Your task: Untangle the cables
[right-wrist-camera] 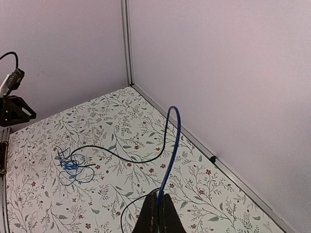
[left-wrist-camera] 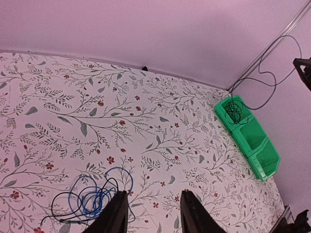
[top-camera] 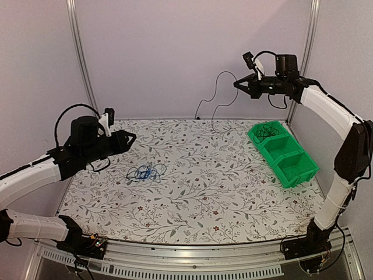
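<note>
When you look at the top view, you find the right gripper (top-camera: 239,86) in the upper right of the frame. Its fingers are pressed together on a thin cable (right-wrist-camera: 171,144) that looks blue beside them, and it hangs in a loop toward the back edge of the flower-patterned table (top-camera: 204,204). The small loose tangle of black and blue cables (top-camera: 145,172) lies left of centre, to the lower right of the left gripper (top-camera: 131,139), whose fingers (left-wrist-camera: 116,216) are spread and hold nothing. At the right, a black cable coil (top-camera: 267,131) sits in the far compartment of the green plastic bin (top-camera: 294,178).
</note>
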`<state>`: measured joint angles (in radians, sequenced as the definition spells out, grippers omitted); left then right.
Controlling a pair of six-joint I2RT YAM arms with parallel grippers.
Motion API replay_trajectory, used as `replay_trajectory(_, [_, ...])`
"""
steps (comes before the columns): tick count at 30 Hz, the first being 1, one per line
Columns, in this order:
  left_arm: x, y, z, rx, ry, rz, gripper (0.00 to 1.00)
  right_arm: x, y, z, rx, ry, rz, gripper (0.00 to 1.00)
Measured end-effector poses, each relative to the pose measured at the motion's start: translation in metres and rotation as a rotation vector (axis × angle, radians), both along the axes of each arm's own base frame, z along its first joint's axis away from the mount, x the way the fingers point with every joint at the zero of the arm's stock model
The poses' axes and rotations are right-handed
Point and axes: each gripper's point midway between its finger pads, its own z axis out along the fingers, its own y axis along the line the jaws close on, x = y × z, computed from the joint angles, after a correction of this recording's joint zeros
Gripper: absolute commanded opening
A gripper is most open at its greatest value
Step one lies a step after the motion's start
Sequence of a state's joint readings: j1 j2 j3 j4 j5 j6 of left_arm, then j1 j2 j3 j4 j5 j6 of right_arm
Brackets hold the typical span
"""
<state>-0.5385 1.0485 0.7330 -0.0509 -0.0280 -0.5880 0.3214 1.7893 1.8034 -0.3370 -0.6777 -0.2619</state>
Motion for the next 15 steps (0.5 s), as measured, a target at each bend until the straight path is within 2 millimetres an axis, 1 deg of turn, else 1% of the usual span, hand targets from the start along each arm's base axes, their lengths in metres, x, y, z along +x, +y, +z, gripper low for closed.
replay_trajectory(2, [0.001,-0.001,0.000,-0.003,-0.002,-0.003,0.36,0.002,-0.025,-0.004,-0.017,0.005,-0.054,0.00])
replay_trajectory(4, [0.001,-0.002,-0.001,-0.003,0.001,-0.006,0.36,-0.001,-0.045,-0.004,-0.035,0.001,-0.099,0.00])
replay_trajectory(6, [0.002,-0.003,-0.004,0.001,0.010,-0.011,0.36,-0.008,-0.064,-0.005,-0.063,-0.010,-0.142,0.00])
replay_trajectory(11, [0.005,-0.007,-0.015,0.004,0.031,-0.018,0.36,-0.031,-0.096,0.002,-0.122,-0.055,-0.207,0.00])
replay_trajectory(13, [0.006,-0.010,-0.018,0.001,0.039,-0.025,0.36,-0.037,-0.109,0.006,-0.140,-0.071,-0.235,0.00])
replay_trajectory(15, [0.008,-0.013,-0.021,-0.002,0.044,-0.037,0.36,-0.040,-0.127,0.006,-0.161,-0.085,-0.274,0.00])
